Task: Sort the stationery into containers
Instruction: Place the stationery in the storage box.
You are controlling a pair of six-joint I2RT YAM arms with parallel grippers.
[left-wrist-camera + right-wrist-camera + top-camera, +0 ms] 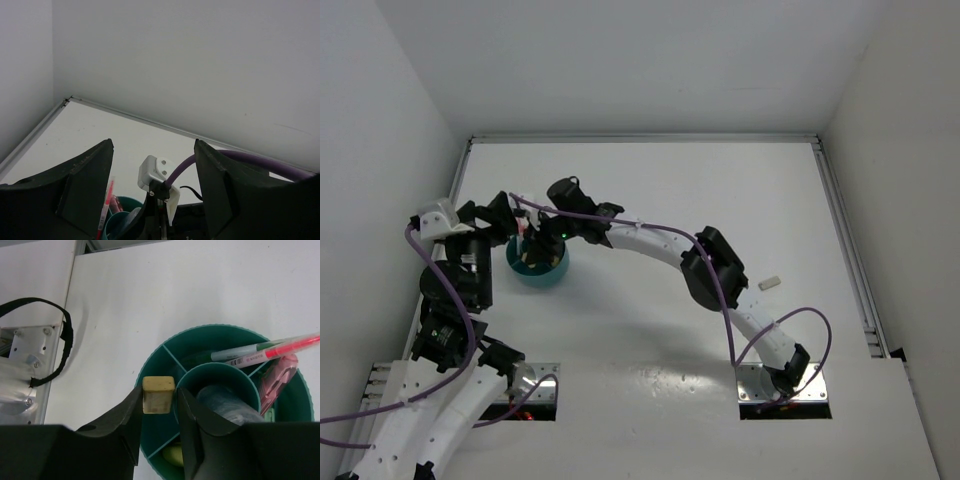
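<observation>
**Mid-sort: eraser over the teal holder, about to drop it**

Nearest me, a small white piece (770,283) lies loose on the table (720,200), well right of the holder, so I'd say sorting isn't finished. My right pincer (160,392) is narrow, pinched on a little beige eraser (158,399), right over the near-side slot of the teal holder (225,330). That slot looks bare, so I reckon the next move is just letting go cleanly without clipping the divider. The slot to its right has something yellow-green (172,456) at the bottom. The centre tube (220,371) holds a dark bluish thing. On the far side there's a clear pink item (277,376), and a green pen (240,352) and pink pen (285,346) lean out over the rim. My left pincer (152,147) is wide and empty, just left of the holder.
</observation>
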